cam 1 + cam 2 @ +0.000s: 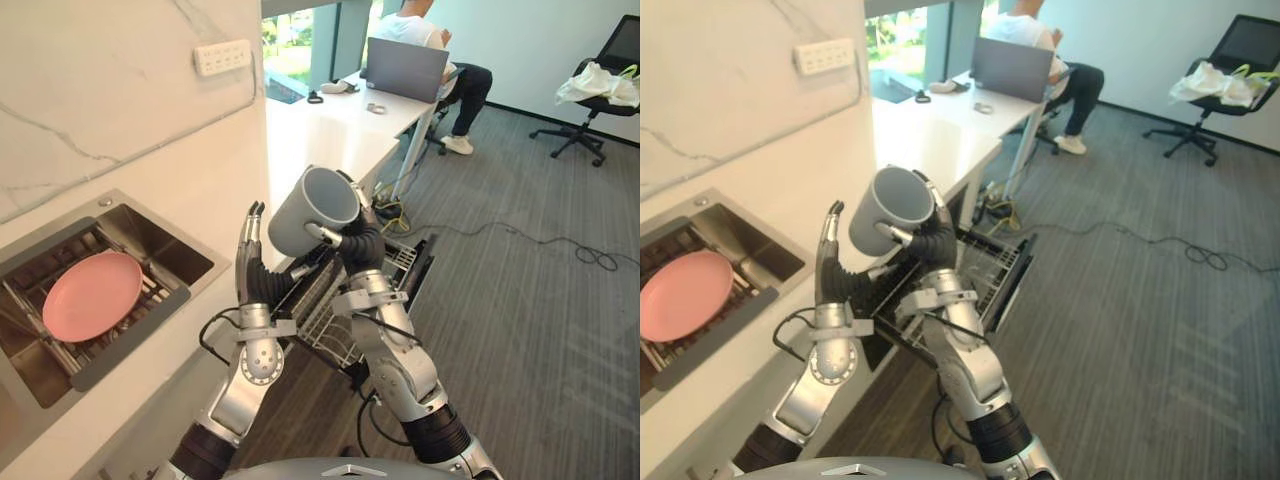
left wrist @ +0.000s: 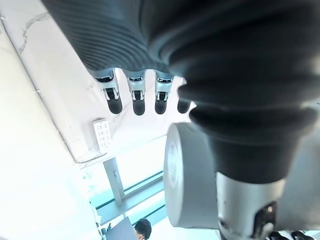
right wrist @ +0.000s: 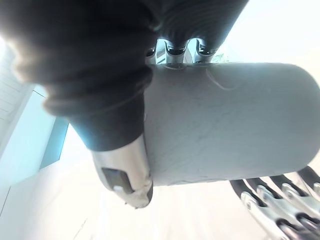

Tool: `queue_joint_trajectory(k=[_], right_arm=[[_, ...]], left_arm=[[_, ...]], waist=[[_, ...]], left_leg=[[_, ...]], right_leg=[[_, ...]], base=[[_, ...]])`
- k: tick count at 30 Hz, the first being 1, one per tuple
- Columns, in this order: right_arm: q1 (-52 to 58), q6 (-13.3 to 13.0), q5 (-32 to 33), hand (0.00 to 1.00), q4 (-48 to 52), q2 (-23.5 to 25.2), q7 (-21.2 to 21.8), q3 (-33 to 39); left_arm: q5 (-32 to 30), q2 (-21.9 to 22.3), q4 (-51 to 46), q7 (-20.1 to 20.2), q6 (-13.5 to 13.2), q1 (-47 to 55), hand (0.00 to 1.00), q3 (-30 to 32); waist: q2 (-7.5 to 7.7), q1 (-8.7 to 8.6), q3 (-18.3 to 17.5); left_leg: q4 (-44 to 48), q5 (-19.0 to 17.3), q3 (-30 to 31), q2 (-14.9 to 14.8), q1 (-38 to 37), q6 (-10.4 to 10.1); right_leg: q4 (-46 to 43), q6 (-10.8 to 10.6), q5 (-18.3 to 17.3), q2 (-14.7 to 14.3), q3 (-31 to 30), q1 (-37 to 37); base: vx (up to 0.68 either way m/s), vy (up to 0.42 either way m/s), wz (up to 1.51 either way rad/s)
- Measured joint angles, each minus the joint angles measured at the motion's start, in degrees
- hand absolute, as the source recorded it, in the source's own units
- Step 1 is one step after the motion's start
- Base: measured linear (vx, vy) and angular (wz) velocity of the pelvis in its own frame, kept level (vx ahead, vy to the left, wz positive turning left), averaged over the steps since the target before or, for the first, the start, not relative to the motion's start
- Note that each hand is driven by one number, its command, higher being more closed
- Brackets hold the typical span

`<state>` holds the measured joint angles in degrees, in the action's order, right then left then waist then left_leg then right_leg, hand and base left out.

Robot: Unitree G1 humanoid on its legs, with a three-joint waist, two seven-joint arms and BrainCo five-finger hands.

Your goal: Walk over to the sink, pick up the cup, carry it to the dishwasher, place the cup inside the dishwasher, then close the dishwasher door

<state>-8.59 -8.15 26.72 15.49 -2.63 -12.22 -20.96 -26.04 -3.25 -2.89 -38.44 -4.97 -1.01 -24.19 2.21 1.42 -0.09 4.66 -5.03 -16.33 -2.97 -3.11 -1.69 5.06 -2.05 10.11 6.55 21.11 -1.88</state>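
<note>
Closest to the head camera is the right hand (image 1: 360, 245), and it's got the grey cup (image 1: 312, 208). Fingers and thumb are curled round the upper wall near the rim, and the cup is tipped so its open mouth faces up and back toward the camera. It hangs in the air over the counter edge and the dishwasher's pulled-out wire rack (image 1: 335, 312), touching neither. The right forearm rises steeply from the lower right. Just beside the cup on the sink side stands the left hand (image 1: 250, 265), fingers straight, pointing up, holding nothing (can't tell if it brushes the cup wall). Off to the left, the sink (image 1: 165, 235) holds a pink plate (image 1: 92, 295), well apart from the cup. Further back there's a white desk (image 1: 330, 125), a person sat at a laptop (image 1: 405, 68), and a black office chair (image 1: 598, 95).

Right eye view shows the same setup, with the rack (image 1: 985, 262) directly under the wrist.

Left wrist view: straight fingers (image 2: 135, 97) in a row, the cup's pale wall (image 2: 187, 182) near them, and a white socket strip (image 2: 102, 135) on the wall.

Right wrist view: the cup lies sideways against the palm, thumb (image 3: 125, 175) pressed on one side and fingertips (image 3: 180, 47) hooked over the other
</note>
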Motion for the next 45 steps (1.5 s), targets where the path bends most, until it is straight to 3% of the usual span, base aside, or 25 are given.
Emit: queue_joint_trajectory(k=[9, 12, 15, 22, 28, 30, 33, 34, 35, 37, 45], right_arm=[[0.5, -2.0, 0.0, 1.00, 4.0, 0.4, -3.4, 5.0], [0.5, -2.9, 0.0, 1.00, 4.7, 0.4, -4.8, 8.1], [0.8, -2.9, -0.2, 1.00, 6.5, 0.1, -5.9, 11.8], [3.1, -1.4, -0.2, 1.00, 6.1, -0.4, -9.5, 17.6], [3.8, 0.2, -1.5, 1.00, 2.8, -3.6, -10.1, 20.2], [3.4, 1.0, -2.3, 1.00, 0.8, -4.1, -9.9, 21.2], [0.6, 2.5, -2.4, 1.00, -3.3, -5.8, -9.5, 22.6], [-2.8, 3.5, -2.4, 1.00, -4.9, -7.1, -9.4, 24.0], [-3.7, 3.5, -2.4, 1.00, -5.4, -7.4, -9.3, 24.2], [-9.5, 4.7, -3.6, 1.00, -10.0, -10.0, -9.1, 27.5], [-13.9, 7.7, -7.9, 1.00, -20.8, -15.3, -8.4, 29.6]], left_arm=[[3.1, 0.4, 1.6, 0.5, -0.2, 0.7, 0.00, 2.0], [7.0, 0.5, 3.1, 5.3, -2.0, 0.7, 0.00, 2.0], [11.7, 0.4, 5.0, 13.3, -4.1, 0.8, 0.00, 0.3], [19.5, 0.3, 8.7, 30.0, -6.8, 2.5, 0.00, -11.3], [19.5, -0.6, 13.5, 35.9, -6.6, 2.4, 0.00, -14.2], [19.0, -1.0, 15.5, 36.2, -6.2, 2.3, 0.00, -14.2], [17.7, -1.8, 20.1, 34.0, -5.1, 1.5, 0.00, -12.5], [17.1, -2.5, 21.6, 31.7, -4.9, 0.2, 0.00, -10.5], [17.1, -2.6, 21.8, 31.3, -4.8, 0.0, 0.00, -9.8], [16.9, -3.0, 23.0, 27.7, -4.6, -0.5, 0.00, -4.5], [15.6, -4.7, 31.4, 16.4, -3.7, 2.3, 0.00, 6.6]], waist=[[0.11, 0.02, 0.6], [0.28, -0.04, 1.0], [0.26, -0.18, 1.8], [-0.09, -1.51, 2.8], [-0.22, -2.06, 3.7], [-0.28, -2.12, 4.1], [-0.75, -2.42, 7.9], [-0.94, -2.56, 11.4], [-0.92, -2.56, 12.0], [-1.34, -2.04, 17.2], [-1.91, -0.18, 22.9]], left_leg=[[-0.8, 0.0, -0.9, 0.0, -0.6, 0.0], [-0.9, -0.1, -1.0, 0.1, -0.9, 0.0], [-0.8, -0.2, -1.2, 0.1, -0.9, 0.0], [-0.8, -0.5, -1.7, 0.1, -0.9, 0.0], [-0.6, -0.6, -2.0, 0.1, 0.8, 0.1], [0.4, -0.6, -1.9, 0.1, 2.2, 0.1], [2.8, -0.7, -1.1, 0.2, 5.5, 0.3], [4.7, -0.9, -0.8, 0.1, 7.8, 0.7], [5.1, -0.9, -0.8, 0.1, 8.4, 0.7], [7.7, -1.1, -0.4, 0.0, 11.8, 1.2], [8.8, -0.3, 2.3, 0.0, 16.8, 1.4]], right_leg=[[0.0, 0.0, 0.0, -0.1, -0.5, 0.0], [0.0, -0.1, 0.1, -0.1, -0.9, 0.0], [0.0, -0.1, 0.1, -0.1, -1.4, -0.1], [0.0, -0.3, 0.0, -0.1, -1.7, -0.4], [0.0, -0.4, 0.2, -0.1, -2.0, -1.6], [0.0, -0.3, 0.6, 0.1, -2.0, -2.6], [-0.4, -0.1, 1.7, 0.5, -1.7, -4.5], [-0.4, 0.1, 2.5, 0.9, -1.6, -5.9], [-0.4, 0.1, 2.7, 0.9, -1.6, -6.4], [-0.4, 0.0, 3.4, 1.3, -1.4, -8.5], [-0.4, 0.4, 3.8, 1.6, 1.4, -11.4]], base=[[0.00, 0.011, -0.03], [0.00, 0.031, -0.06], [-0.01, 0.018, -0.03], [0.00, 0.022, -0.03], [-0.02, 0.013, -0.01], [-0.02, 0.012, 0.04], [-0.07, 0.027, 0.11], [-0.15, 0.029, 0.13], [-0.17, 0.030, 0.13], [-0.13, 0.023, 0.10], [-0.05, 0.046, 0.17]])
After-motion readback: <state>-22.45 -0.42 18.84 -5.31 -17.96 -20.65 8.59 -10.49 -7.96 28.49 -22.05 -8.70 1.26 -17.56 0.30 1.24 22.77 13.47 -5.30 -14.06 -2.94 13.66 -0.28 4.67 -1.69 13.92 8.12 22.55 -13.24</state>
